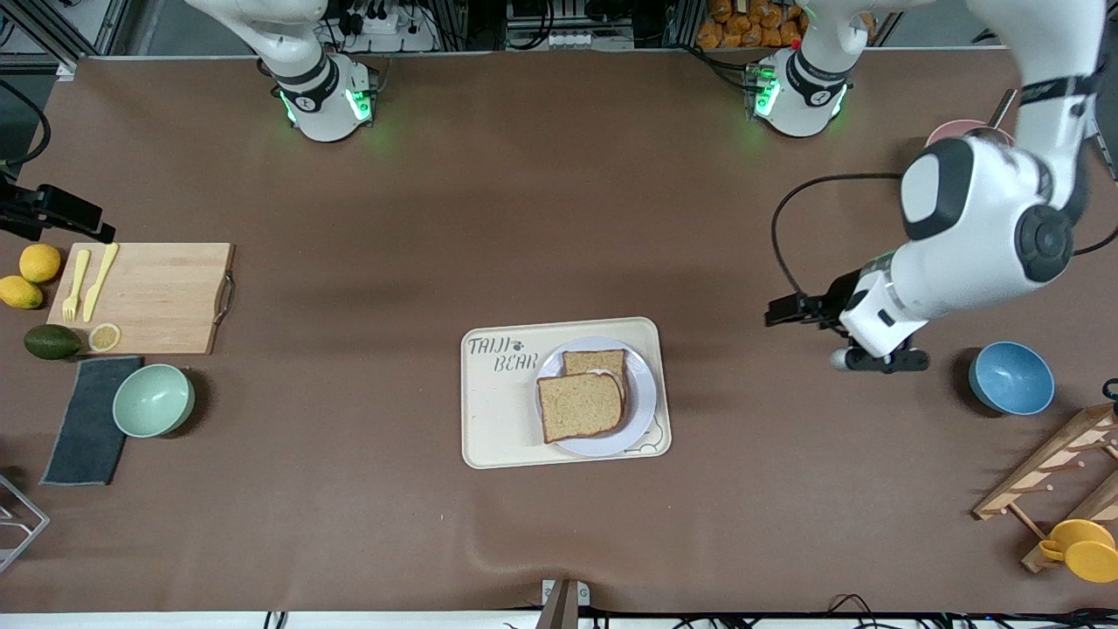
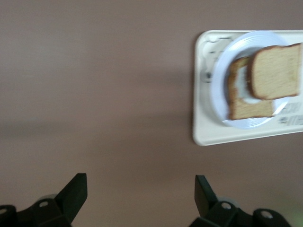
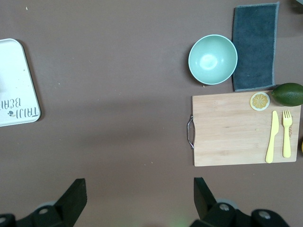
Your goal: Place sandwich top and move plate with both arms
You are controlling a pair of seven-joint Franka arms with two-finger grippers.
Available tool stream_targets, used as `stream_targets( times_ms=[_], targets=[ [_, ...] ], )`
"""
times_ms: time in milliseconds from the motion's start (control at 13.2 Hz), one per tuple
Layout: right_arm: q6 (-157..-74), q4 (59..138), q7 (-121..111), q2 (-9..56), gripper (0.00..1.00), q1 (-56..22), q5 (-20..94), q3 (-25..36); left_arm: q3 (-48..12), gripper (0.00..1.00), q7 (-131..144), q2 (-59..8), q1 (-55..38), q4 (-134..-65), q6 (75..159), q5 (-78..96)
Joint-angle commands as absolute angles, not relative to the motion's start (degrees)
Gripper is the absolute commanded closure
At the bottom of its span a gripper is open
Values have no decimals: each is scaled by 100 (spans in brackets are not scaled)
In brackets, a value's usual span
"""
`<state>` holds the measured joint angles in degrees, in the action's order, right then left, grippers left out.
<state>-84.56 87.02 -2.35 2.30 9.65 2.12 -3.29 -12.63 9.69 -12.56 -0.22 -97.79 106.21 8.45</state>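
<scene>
The plain brown sandwich top [image 1: 581, 406] lies askew on a lower bread slice [image 1: 596, 359], with a bit of egg white showing between them. Both sit on the pale plate [image 1: 643, 393], which rests in the cream bear-print tray [image 1: 498, 424] at mid-table. My left gripper [image 1: 876, 360] is open and empty over bare table, toward the left arm's end from the tray. Its wrist view shows the gripper [image 2: 141, 194], sandwich top [image 2: 274, 71], plate [image 2: 220, 90] and tray [image 2: 201, 130]. My right gripper [image 3: 139, 196] is open and empty over bare table, at the left edge of the front view.
A blue bowl [image 1: 1011, 377], a wooden rack [image 1: 1061, 459] and a yellow cup [image 1: 1081, 549] stand at the left arm's end. A cutting board [image 1: 148, 297] with fork and knife, a green bowl [image 1: 153, 399], a dark cloth [image 1: 87, 419], lemons and an avocado are at the right arm's end.
</scene>
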Motion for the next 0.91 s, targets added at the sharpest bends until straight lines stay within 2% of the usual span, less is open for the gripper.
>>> stream_targets(
  times_ms=[0,151,226,377,679,830],
  targets=[
    [-8411,8692,-281,220,0,984,167,-325,-1214,0,1116,-1046,9,-8846,9365,247],
    [-8402,8684,-255,220,0,871,167,-282,-1187,0,1107,-1046,44,-8177,8581,-112],
    [-8411,8692,-220,220,0,635,150,-151,-1195,0,1107,-1011,53,-8069,8422,-306],
    [-8411,8692,-211,220,0,221,158,315,-1204,0,1072,-608,79,-8103,8359,-440],
    [-8420,8684,-255,220,0,290,167,325,-1169,0,1055,-361,18,-8278,8270,-431],
    [-8429,8666,-272,220,0,422,193,325,-532,0,1055,-282,-498,-8297,8297,-413]
  ],
)
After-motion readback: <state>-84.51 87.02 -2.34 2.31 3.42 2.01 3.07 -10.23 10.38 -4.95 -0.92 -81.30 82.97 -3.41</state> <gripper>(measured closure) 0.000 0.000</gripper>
